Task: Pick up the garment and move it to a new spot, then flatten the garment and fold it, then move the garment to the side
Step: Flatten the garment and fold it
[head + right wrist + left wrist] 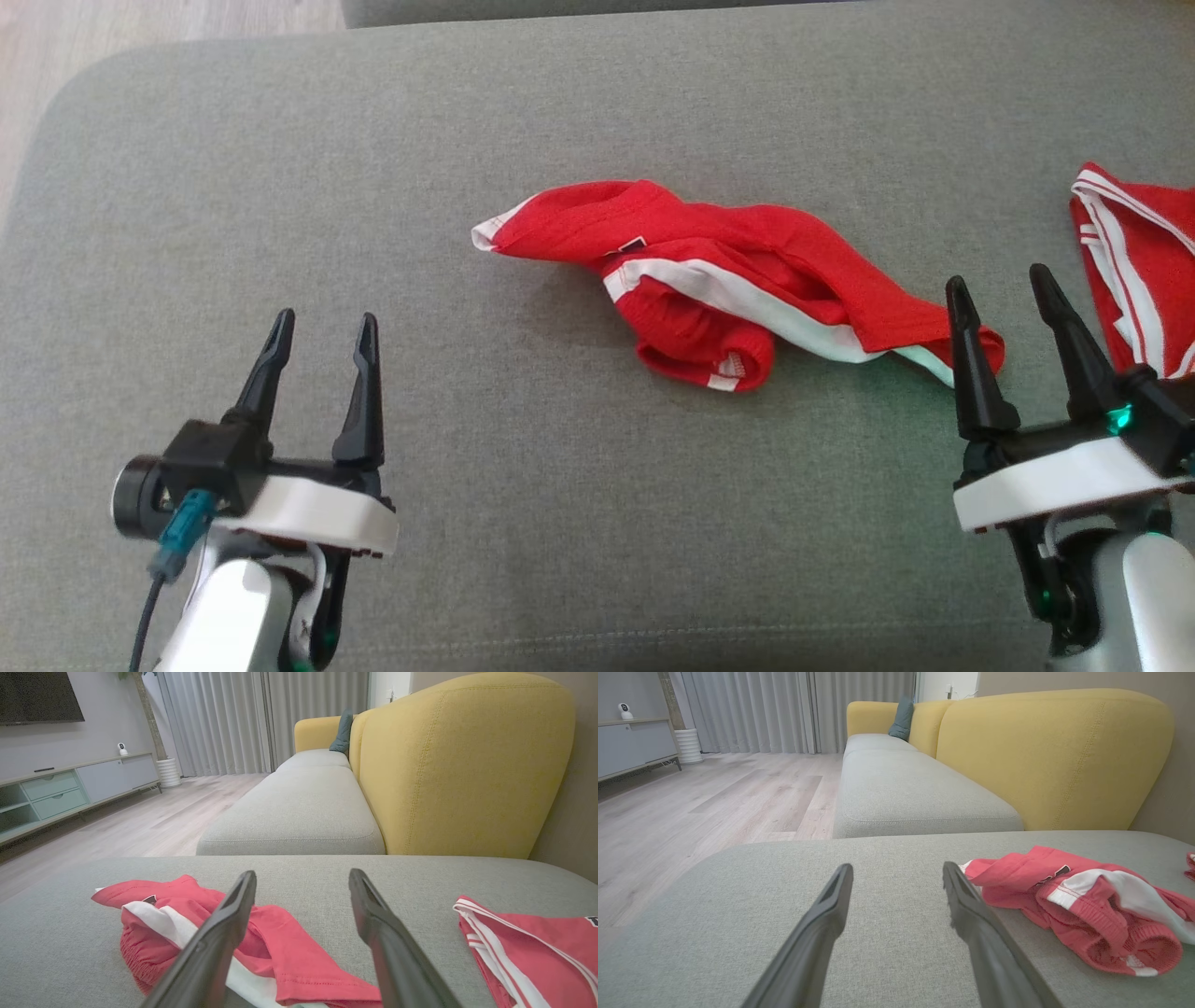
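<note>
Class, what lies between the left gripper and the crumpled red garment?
Only bare grey fabric cushion separates left gripper from garment, as the head view shows.

Head view looks down on cushion (280, 187); both wrist views low, facing sofa (1055, 756), sharing garment (747, 233).

A grey sofa seat (280, 187) runs back along a yellow backrest (458, 765) with a teal cushion (344, 730) at its far end, beside pale wood flooring (714, 802), grey curtains (219, 723), a low cabinet (93, 779) carrying a small white camera (122, 748), and a dark television (37, 695).
</note>
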